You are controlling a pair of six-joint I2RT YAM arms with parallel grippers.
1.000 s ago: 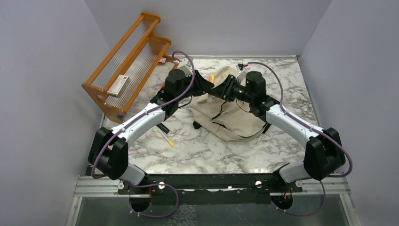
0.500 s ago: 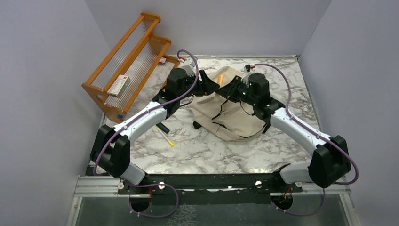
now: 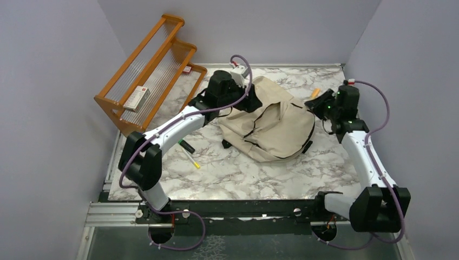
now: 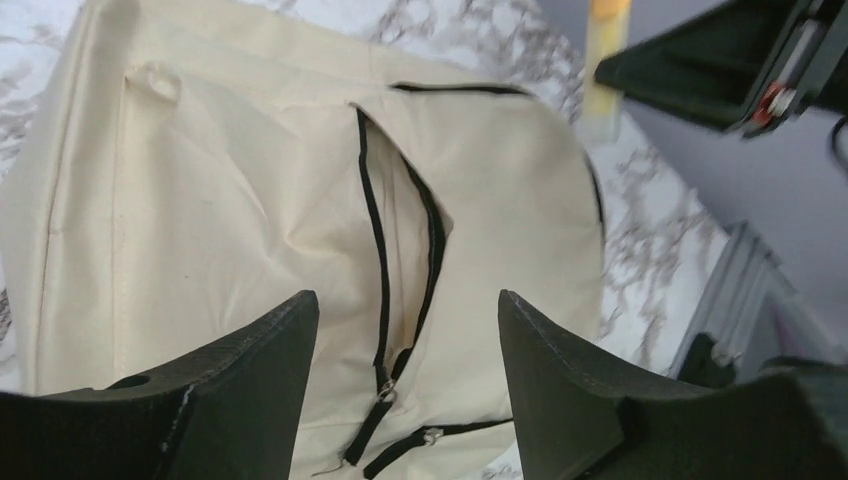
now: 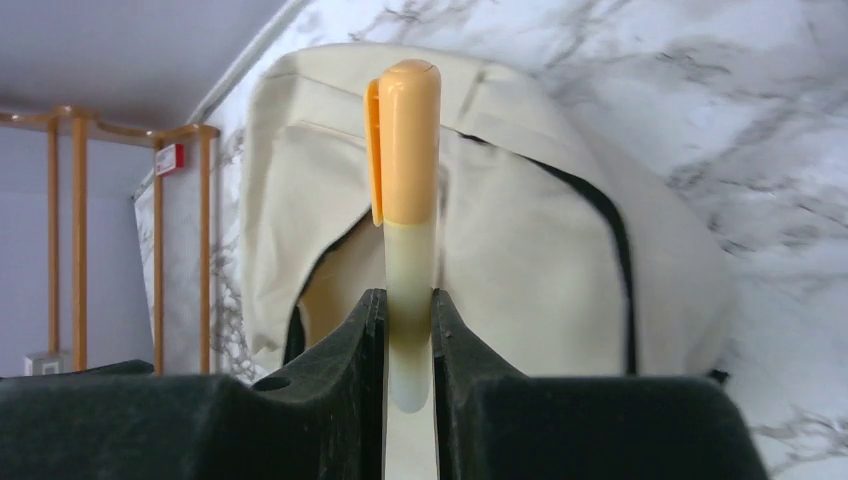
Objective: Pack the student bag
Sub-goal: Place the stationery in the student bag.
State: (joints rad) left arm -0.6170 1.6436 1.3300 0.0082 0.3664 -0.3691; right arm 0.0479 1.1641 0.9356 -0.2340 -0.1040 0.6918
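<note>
student bag (image 3: pixel 281 130): matt cloth | marker (image 5: pixel 408 150): smooth plastic | rack (image 3: pixel 174 21): wood

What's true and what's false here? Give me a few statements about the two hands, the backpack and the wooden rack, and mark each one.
The right hand grips an orange-capped marker. True.
The left hand holds the backpack. False: it is open over the backpack, holding nothing.
One zipper on the backpack is open. True.
The wooden rack is bare. False: a small box lies on it.
</note>
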